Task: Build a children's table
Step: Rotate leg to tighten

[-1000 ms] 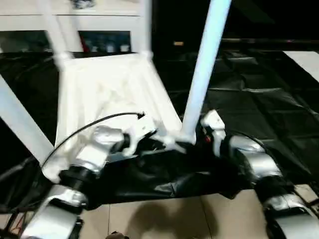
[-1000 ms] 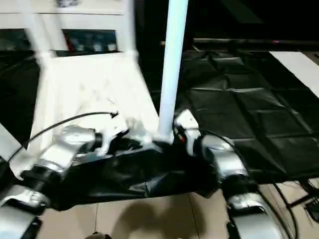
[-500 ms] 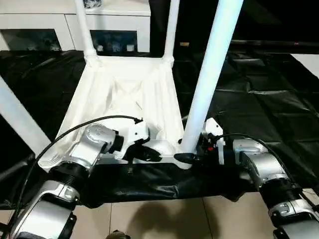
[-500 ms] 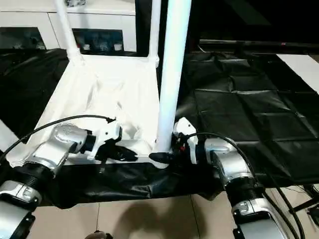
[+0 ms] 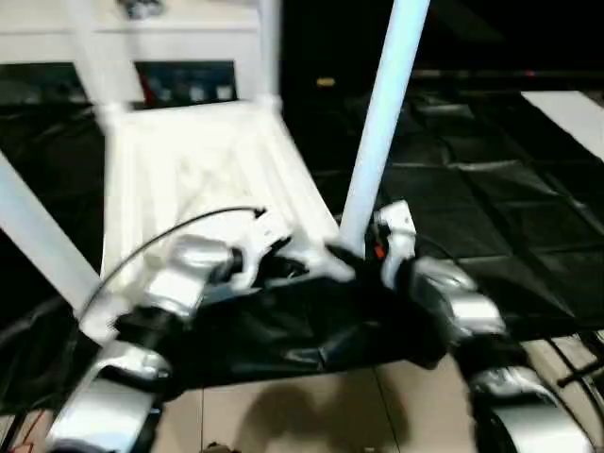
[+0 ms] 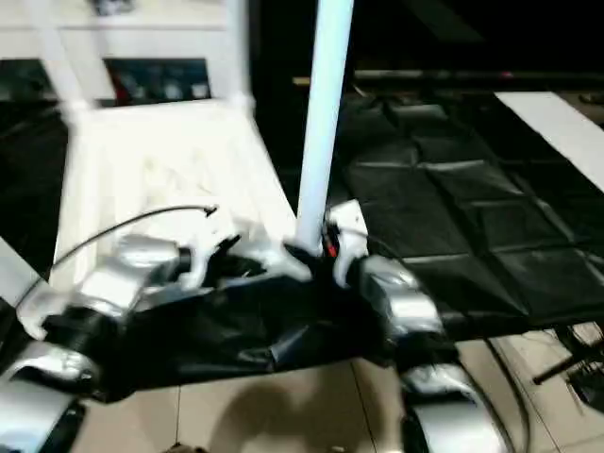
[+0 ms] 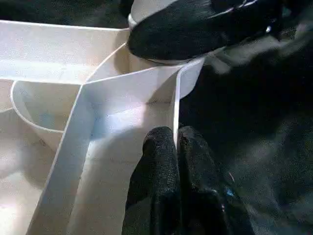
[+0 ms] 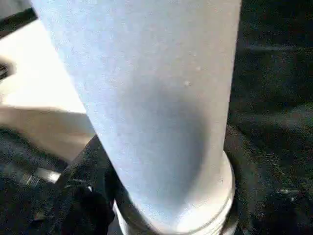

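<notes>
upside-down table, both grippers at the near right corner

black sheeting point(image 5: 491, 217) covers a work table; a strip of pale tile floor point(image 5: 311, 406) shows at its near edge. at the back stands a white cabinet point(image 5: 170, 57) with glass doors.

the children's table lies inverted on the sheeting, left of centre. its white tabletop point(image 5: 198, 170) has the ribbed underside facing up. legs stand up from the corner sockets: the near right leg point(image 5: 382, 123) rises tall and nearly upright, the near left leg point(image 5: 38, 236) slants off toward the left edge, and the two far legs point(image 5: 269, 47) stand in front of the cabinet, blurred.

both silver forearms reach in to the near right corner. a thin black cable point(image 5: 170, 241) arcs over the left forearm.

left gripper point(image 7: 175, 147): fingers pressed together, pinching the thin upright edge wall of the tabletop just beside the corner socket point(image 7: 146, 54). one pad sits on the inner side of the wall, the other on the outer side.

right gripper point(image 5: 344, 257): set low at the foot of the near right leg, where the tube enters its socket. a black finger point(image 7: 195, 29) lies against the leg base. the jaws stand apart around the tube; cannot tell whether they actually squeeze it.
</notes>
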`<state>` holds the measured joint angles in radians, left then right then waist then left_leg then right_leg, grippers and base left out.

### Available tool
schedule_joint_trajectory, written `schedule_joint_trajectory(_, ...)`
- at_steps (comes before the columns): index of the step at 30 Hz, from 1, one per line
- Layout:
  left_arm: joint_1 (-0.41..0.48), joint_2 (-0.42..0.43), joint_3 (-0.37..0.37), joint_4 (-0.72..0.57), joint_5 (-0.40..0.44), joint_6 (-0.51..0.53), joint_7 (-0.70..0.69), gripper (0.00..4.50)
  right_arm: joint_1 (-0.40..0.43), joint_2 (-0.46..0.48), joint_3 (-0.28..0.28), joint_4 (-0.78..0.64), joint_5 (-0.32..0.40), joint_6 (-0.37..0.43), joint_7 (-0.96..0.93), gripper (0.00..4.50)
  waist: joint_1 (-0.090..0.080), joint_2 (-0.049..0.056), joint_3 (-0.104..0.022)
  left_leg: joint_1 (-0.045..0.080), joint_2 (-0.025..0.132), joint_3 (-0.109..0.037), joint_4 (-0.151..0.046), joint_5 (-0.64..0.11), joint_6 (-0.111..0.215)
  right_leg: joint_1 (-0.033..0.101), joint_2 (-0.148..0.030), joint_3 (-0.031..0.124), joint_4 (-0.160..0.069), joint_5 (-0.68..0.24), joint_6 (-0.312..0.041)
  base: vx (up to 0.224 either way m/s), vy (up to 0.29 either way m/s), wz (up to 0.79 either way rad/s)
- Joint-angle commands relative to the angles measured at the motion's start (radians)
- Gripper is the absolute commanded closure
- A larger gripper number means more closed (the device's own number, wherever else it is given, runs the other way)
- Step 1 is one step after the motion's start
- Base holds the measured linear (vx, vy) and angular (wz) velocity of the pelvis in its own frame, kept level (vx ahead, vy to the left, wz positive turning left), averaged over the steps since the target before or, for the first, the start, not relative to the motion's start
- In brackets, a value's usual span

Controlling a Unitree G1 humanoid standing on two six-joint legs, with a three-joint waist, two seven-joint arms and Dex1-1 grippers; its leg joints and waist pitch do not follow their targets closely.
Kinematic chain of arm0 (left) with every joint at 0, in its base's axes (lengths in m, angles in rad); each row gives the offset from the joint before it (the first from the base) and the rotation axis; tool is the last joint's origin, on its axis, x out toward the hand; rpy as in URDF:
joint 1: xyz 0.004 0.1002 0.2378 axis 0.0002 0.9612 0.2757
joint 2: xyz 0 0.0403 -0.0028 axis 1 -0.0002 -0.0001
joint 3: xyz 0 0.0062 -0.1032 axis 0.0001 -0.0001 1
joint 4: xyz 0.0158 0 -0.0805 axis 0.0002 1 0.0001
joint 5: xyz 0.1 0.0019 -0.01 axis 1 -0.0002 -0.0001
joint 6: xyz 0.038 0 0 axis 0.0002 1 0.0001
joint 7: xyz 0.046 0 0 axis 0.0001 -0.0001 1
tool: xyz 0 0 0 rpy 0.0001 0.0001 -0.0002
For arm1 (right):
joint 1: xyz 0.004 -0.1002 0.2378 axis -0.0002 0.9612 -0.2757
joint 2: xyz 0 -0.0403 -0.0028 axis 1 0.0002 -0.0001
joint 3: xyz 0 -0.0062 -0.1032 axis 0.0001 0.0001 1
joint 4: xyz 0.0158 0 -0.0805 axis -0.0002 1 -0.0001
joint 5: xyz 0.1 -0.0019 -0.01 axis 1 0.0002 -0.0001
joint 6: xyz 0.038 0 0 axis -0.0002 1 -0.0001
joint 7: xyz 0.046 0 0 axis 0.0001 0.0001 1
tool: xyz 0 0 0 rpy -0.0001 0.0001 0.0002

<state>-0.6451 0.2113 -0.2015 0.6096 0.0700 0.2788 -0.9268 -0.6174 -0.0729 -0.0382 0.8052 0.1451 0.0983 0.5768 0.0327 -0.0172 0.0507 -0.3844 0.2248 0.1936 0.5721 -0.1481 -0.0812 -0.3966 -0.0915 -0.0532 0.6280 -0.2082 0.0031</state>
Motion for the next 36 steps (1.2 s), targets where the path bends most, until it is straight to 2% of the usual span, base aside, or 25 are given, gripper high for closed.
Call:
schedule_joint_trajectory(1, 0.003, -0.075, -0.017, -0.055, -0.023, 0.022, 0.044, 4.5, -0.015, 0.075, 0.035, 0.049, -0.015, 0.009, -0.042, 1.79, 0.004, -0.005, -0.072, 0.012, 0.003, -0.003, -0.054, -0.16, 0.03, 0.049, -0.037, 0.031, -0.07, -0.045, -0.24, 0.0, 0.0, 0.0)
schedule_joint_trajectory(2, 0.009, -0.082, -0.021, -0.064, -0.025, 0.025, 0.044, 4.5, -0.016, 0.086, 0.039, 0.051, -0.013, 0.006, -0.031, 1.79, 0.005, -0.005, -0.071, 0.011, 0.001, -0.002, -0.052, -0.153, 0.041, 0.048, -0.036, 0.032, -0.07, -0.03, -0.242, 0.0, 0.0, 0.0)
schedule_joint_trajectory(4, 0.013, -0.086, -0.027, -0.072, -0.03, 0.026, 0.038, 4.5, -0.019, 0.096, 0.043, 0.055, -0.014, 0.0, -0.016, 1.23, 0.006, -0.005, -0.073, 0.013, 0.001, 0.0, -0.049, -0.15, 0.058, 0.049, -0.035, 0.033, -0.069, -0.011, -0.245, 0.0, 0.0, 0.0)
schedule_joint_trajectory(5, 0.016, -0.084, -0.033, -0.076, -0.035, 0.023, 0.027, 4.5, -0.022, 0.098, 0.047, 0.06, -0.017, -0.005, -0.002, 1.23, 0.006, -0.004, -0.072, 0.013, 0.001, 0.001, -0.049, -0.149, 0.063, 0.049, -0.035, 0.033, -0.07, -0.007, -0.247, 0.0, 0.0, 0.0)
schedule_joint_trajectory(6, 0.016, -0.082, -0.034, -0.077, -0.036, 0.022, 0.025, 4.5, -0.023, 0.098, 0.047, 0.062, -0.018, -0.005, 0.004, 1.0, 0.006, -0.004, -0.071, 0.014, 0.001, 0.002, -0.05, -0.155, 0.068, 0.047, -0.034, 0.033, -0.072, -0.014, -0.247, 0.0, 0.0, 0.0)
schedule_joint_trajectory(7, 0.015, -0.078, -0.035, -0.076, -0.038, 0.016, 0.018, 4.5, -0.024, 0.094, 0.048, 0.061, -0.019, -0.005, 0.016, 1.0, 0.006, -0.004, -0.07, 0.014, 0.001, 0.002, -0.049, -0.16, 0.068, 0.047, -0.034, 0.034, -0.072, -0.022, -0.246, 0.0, 0.0, 0.0)
schedule_joint_trajectory(8, 0.014, -0.066, -0.039, -0.073, -0.038, -0.003, 0.001, 4.5, -0.026, 0.077, 0.051, 0.052, -0.019, -0.005, 0.04, 0.91, 0.007, 0.003, -0.069, 0.016, 0.002, 0.001, -0.051, -0.177, 0.063, 0.046, -0.035, 0.034, -0.075, -0.043, -0.245, 0.0, 0.0, 0.0)
schedule_joint_trajectory(9, 0.016, -0.054, -0.043, -0.074, -0.039, -0.023, -0.027, 4.5, -0.028, 0.058, 0.057, 0.048, -0.021, -0.007, 0.056, 0.73, 0.006, 0.0, -0.069, 0.015, 0.002, 0.0, -0.051, -0.188, 0.057, 0.047, -0.034, 0.034, -0.076, -0.053, -0.242, 0.0, 0.0, 0.0)
schedule_joint_trajectory(13, 0.021, -0.029, -0.047, -0.073, -0.043, -0.042, -0.078, 4.5, -0.021, 0.006, 0.083, 0.017, -0.021, -0.007, 0.166, 0.73, 0.008, 0.001, -0.07, 0.016, 0.002, 0.002, -0.049, -0.183, 0.065, 0.048, -0.033, 0.035, -0.073, -0.025, -0.251, 0.0, 0.0, 0.0)
schedule_joint_trajectory(14, 0.028, -0.014, -0.054, -0.074, -0.053, -0.058, -0.124, 4.5, -0.005, -0.027, 0.108, -0.01, -0.025, -0.011, 0.248, 0.73, 0.012, 0.004, -0.069, 0.019, 0.003, 0.002, -0.05, -0.191, 0.067, 0.046, -0.033, 0.035, -0.075, -0.031, -0.254, 0.0, 0.0, 0.0)
schedule_joint_trajectory(15, 0.033, -0.004, -0.059, -0.076, -0.056, -0.067, -0.147, 4.5, 0.006, -0.048, 0.122, -0.029, -0.024, -0.008, 0.298, 0.73, 0.016, 0.002, -0.068, 0.02, 0.004, 0.003, -0.049, -0.201, 0.069, 0.046, -0.031, 0.035, -0.076, -0.034, -0.253, 0.0, 0.0, 0.0)
schedule_joint_trajectory(17, 0.04, 0.016, -0.066, -0.078, -0.063, -0.082, -0.193, 4.5, 0.028, -0.086, 0.142, -0.066, -0.011, 0.023, 0.386, 0.73, 0.022, 0.003, -0.069, 0.02, 0.005, 0.002, -0.049, -0.197, 0.07, 0.048, -0.032, 0.035, -0.074, -0.029, -0.251, 0.0, 0.0, 0.0)
schedule_joint_trajectory(18, 0.046, 0.026, -0.069, -0.084, -0.073, -0.081, -0.225, 4.5, 0.039, -0.105, 0.149, -0.086, -0.002, 0.046, 0.427, 0.73, 0.026, 0.0, -0.066, 0.021, 0.007, 0.005, -0.05, -0.205, 0.071, 0.046, -0.03, 0.035, -0.076, -0.041, -0.248, 0.0, 0.0, 0.0)
schedule_joint_trajectory(20, 0.049, 0.035, -0.073, -0.088, -0.079, -0.082, -0.251, 4.5, 0.05, -0.121, 0.157, -0.104, 0.004, 0.061, 0.464, 0.73, 0.032, 0.001, -0.067, 0.022, 0.008, 0.005, -0.051, -0.204, 0.063, 0.044, -0.033, 0.035, -0.074, -0.056, -0.249, 0.0, 0.0, 0.0)
schedule_joint_trajectory(21, 0.051, 0.042, -0.075, -0.089, -0.083, -0.086, -0.269, 4.5, 0.059, -0.134, 0.163, -0.12, 0.009, 0.073, 0.493, 0.73, 0.032, -0.002, -0.066, 0.023, 0.008, 0.005, -0.051, -0.211, 0.061, 0.043, -0.032, 0.035, -0.076, -0.07, -0.248, 0.0, 0.0, 0.0)
schedule_joint_trajectory(23, 0.053, 0.066, -0.078, -0.083, -0.092, -0.097, -0.329, 4.5, 0.09, -0.182, 0.187, -0.17, 0.02, 0.101, 0.587, 0.73, 0.036, -0.002, -0.066, 0.023, 0.008, 0.005, -0.051, -0.22, 0.054, 0.043, -0.033, 0.036, -0.077, -0.096, -0.24, 0.0, 0.0, 0.0)
schedule_joint_trajectory(25, 0.049, 0.081, -0.082, -0.07, -0.093, -0.106, -0.365, 4.5, 0.104, -0.208, 0.199, -0.196, 0.028, 0.118, 0.635, 0.73, 0.042, 0.0, -0.067, 0.021, 0.008, 0.005, -0.051, -0.209, 0.06, 0.043, -0.031, 0.036, -0.076, -0.083, -0.236, 0.0, 0.0, 0.0)
schedule_joint_trajectory(26, 0.043, 0.09, -0.085, -0.055, -0.088, -0.116, -0.386, 4.5, 0.109, -0.221, 0.204, -0.208, 0.035, 0.126, 0.66, 0.87, 0.048, -0.003, -0.067, 0.021, 0.007, 0.005, -0.05, -0.198, 0.063, 0.043, -0.032, 0.036, -0.075, -0.071, -0.237, 0.0, 0.0, 0.0)
schedule_joint_trajectory(27, 0.039, 0.093, -0.086, -0.046, -0.085, -0.12, -0.392, 4.5, 0.11, -0.225, 0.206, -0.21, 0.036, 0.13, 0.668, 0.87, 0.051, -0.001, -0.068, 0.022, 0.008, 0.005, -0.05, -0.204, 0.06, 0.042, -0.034, 0.036, -0.075, -0.078, -0.237, 0.0, 0.0, 0.0)
schedule_joint_trajectory(31, 0.023, 0.104, -0.085, -0.022, -0.08, -0.133, -0.413, 4.5, 0.113, -0.231, 0.207, -0.224, 0.033, 0.147, 0.688, 1.14, 0.054, 0.0, -0.068, 0.022, 0.008, 0.004, -0.052, -0.213, 0.046, 0.041, -0.036, 0.036, -0.076, -0.099, -0.236, 0.0, 0.0, 0.0)
schedule_joint_trajectory(32, 0.02, 0.107, -0.086, -0.018, -0.077, -0.136, -0.416, 4.5, 0.114, -0.232, 0.21, -0.229, 0.035, 0.152, 0.692, 1.25, 0.055, 0.004, -0.067, 0.024, 0.008, 0.004, -0.052, -0.219, 0.041, 0.039, -0.036, 0.036, -0.077, -0.102, -0.238, 0.0, 0.0, 0.0)
schedule_joint_trajectory(36, 0.014, 0.112, -0.083, -0.007, -0.083, -0.14, -0.428, 4.5, 0.124, -0.232, 0.217, -0.254, 0.046, 0.176, 0.694, 1.56, 0.055, 0.004, -0.069, 0.023, 0.007, 0.003, -0.052, -0.209, 0.037, 0.042, -0.034, 0.035, -0.073, -0.076, -0.24, 0.0, 0.0, 0.0)
